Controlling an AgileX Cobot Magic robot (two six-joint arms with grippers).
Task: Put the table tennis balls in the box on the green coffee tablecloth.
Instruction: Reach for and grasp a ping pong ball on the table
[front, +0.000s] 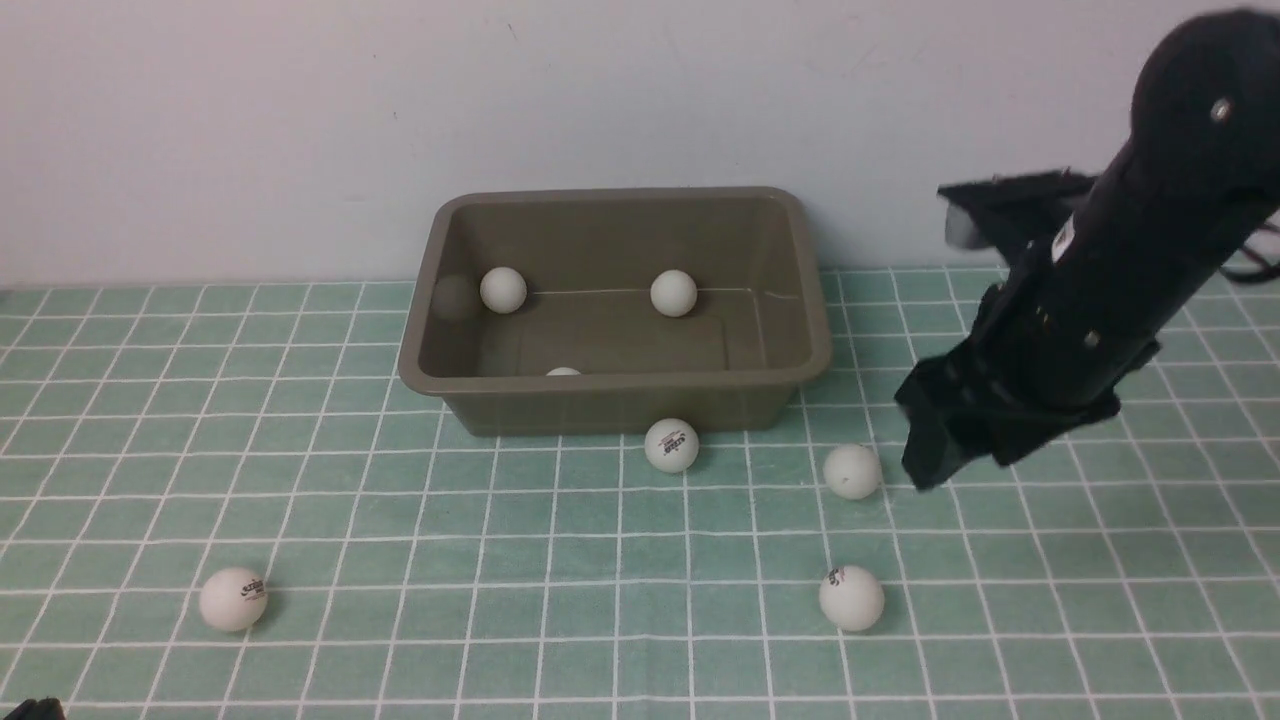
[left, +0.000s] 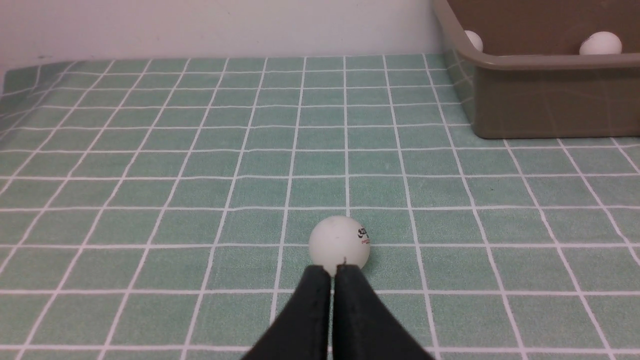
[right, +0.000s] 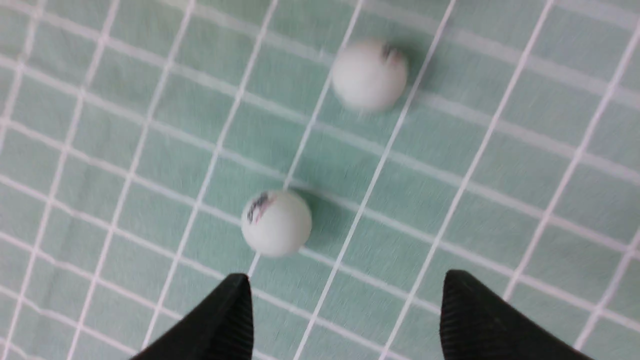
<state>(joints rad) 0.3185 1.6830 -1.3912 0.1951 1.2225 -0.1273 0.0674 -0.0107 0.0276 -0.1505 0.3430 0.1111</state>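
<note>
The olive-brown box (front: 812, 330) stands on the green coffee tablecloth (front: 560, 560) and holds three table tennis balls (front: 503, 290) (front: 673, 293) (front: 563, 372), the last half hidden by the front wall. Several more lie on the cloth: one against the box front (front: 671, 445), two at the right (front: 851, 471) (front: 851, 598), one at the left (front: 233, 599). My right gripper (front: 930, 455) hangs just right of the two right balls; it is open (right: 347, 285) and empty, with two balls (right: 276, 223) (right: 369, 75) beyond its tips. My left gripper (left: 332, 270) is shut and empty, with the left ball (left: 340, 246) ahead of it.
A pale wall runs close behind the box. The left wrist view shows the box's corner (left: 545, 95) far off, with two balls inside (left: 600, 44) (left: 472, 40), and the cloth's edge (left: 10, 85). Only a dark scrap of the left arm (front: 30, 710) shows in the front view.
</note>
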